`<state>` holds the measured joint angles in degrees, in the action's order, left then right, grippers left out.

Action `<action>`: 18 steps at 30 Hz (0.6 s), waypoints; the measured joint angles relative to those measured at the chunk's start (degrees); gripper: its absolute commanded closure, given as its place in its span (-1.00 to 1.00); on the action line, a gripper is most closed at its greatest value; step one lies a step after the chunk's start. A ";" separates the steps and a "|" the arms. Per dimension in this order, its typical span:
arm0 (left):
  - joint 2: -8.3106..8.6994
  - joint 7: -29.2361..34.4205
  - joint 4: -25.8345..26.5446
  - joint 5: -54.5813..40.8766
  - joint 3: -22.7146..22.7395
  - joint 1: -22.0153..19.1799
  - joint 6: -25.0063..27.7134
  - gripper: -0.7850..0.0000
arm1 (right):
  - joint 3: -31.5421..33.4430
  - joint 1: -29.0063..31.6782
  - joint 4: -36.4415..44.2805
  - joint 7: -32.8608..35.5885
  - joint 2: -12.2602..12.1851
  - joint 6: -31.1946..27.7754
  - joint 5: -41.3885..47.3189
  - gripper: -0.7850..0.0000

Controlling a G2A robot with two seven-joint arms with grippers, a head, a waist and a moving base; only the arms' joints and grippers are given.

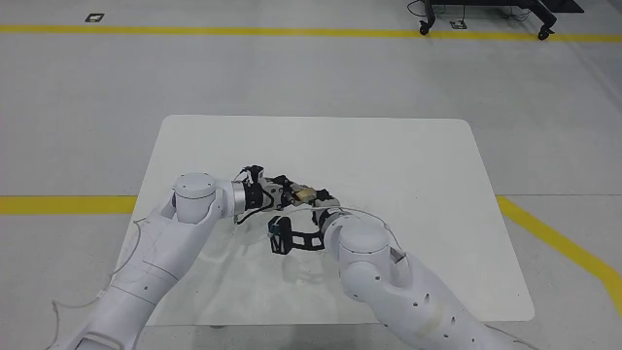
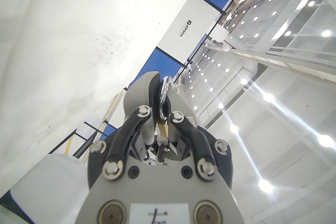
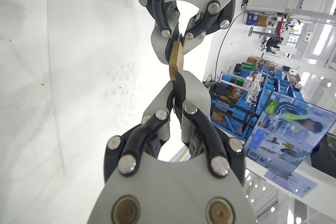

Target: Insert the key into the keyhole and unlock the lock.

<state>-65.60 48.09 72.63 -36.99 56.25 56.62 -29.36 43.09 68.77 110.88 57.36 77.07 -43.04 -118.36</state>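
Holds a small brass padlock (image 3: 176, 62) in the left gripper (image 3: 175, 55), both pads clamped on its sides, over the middle of the white table (image 1: 418, 156). Leaves the free end of the padlock sticking out from those pads, toward the right gripper (image 3: 176, 80). Meets that end with the right gripper from the opposite side, tip against the brass, fingers pressed together. Cannot tell whether the key sits between them, because the black pads hide the place. Shows, in the left wrist view, a curved silver metal part (image 2: 164, 93) between the left pads, with brass just behind it, nearer to the palm. Cannot tell if this part is shackle or key ring.
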 measured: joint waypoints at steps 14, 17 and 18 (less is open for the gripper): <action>-0.04 0.04 -0.06 -0.12 0.16 -0.02 0.06 1.00 | 0.49 -0.64 -1.00 0.32 1.05 -0.27 1.83 0.29; -0.02 -0.08 -0.13 -0.15 0.33 0.02 0.11 1.00 | 1.14 -0.37 -0.70 -0.06 1.06 -0.56 2.35 0.18; -0.01 -0.13 -0.14 -0.17 0.38 0.05 0.11 1.00 | 1.35 -0.26 -0.55 -0.19 1.06 -0.65 2.45 0.18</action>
<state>-65.61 47.95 72.50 -37.16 56.63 56.66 -29.26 44.44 68.51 110.33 57.17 78.12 -43.68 -115.90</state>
